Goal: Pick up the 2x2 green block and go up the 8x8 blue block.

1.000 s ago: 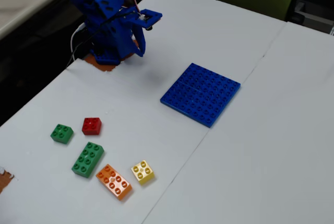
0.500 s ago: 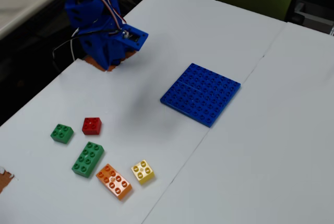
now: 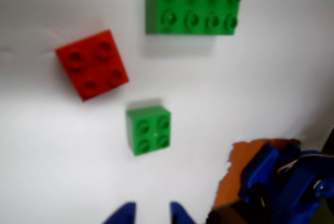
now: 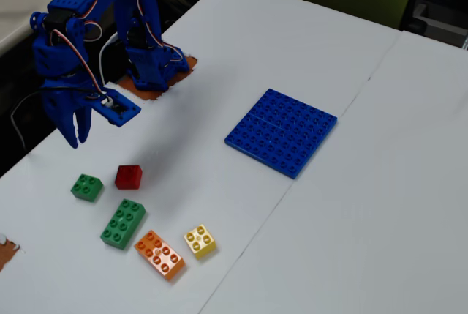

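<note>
Wrist view shows only the two blue fingertips of the gripper (image 3: 152,212) poking in at the bottom edge, with a narrow gap between them and nothing held. In the fixed view the gripper (image 4: 75,129) hangs point-down above the table's left edge, fingers slightly apart and empty, clear of every brick. That posture looks like a hover before descent, so I judge the pick has not yet begun.

Just ahead of the fingertips in the wrist view lies the 2x2 green block (image 3: 148,129), flat on the white table (image 3: 62,177), studs up and turned slightly off square. In the fixed view it (image 4: 87,187) sits below the gripper, nearest the left edge. Beside it, a small gap away, is the red brick (image 4: 129,176), rotated in the wrist view (image 3: 93,65). The long green brick (image 4: 123,223) lies nearer the camera; the orange brick (image 4: 160,254) and yellow brick (image 4: 199,241) follow to the right.

The 8x8 blue block (image 4: 281,131) rests flat, well apart to the right, with open table between, probably to leave a clear carry path.

No brand, label or writing is legible anywhere.
</note>
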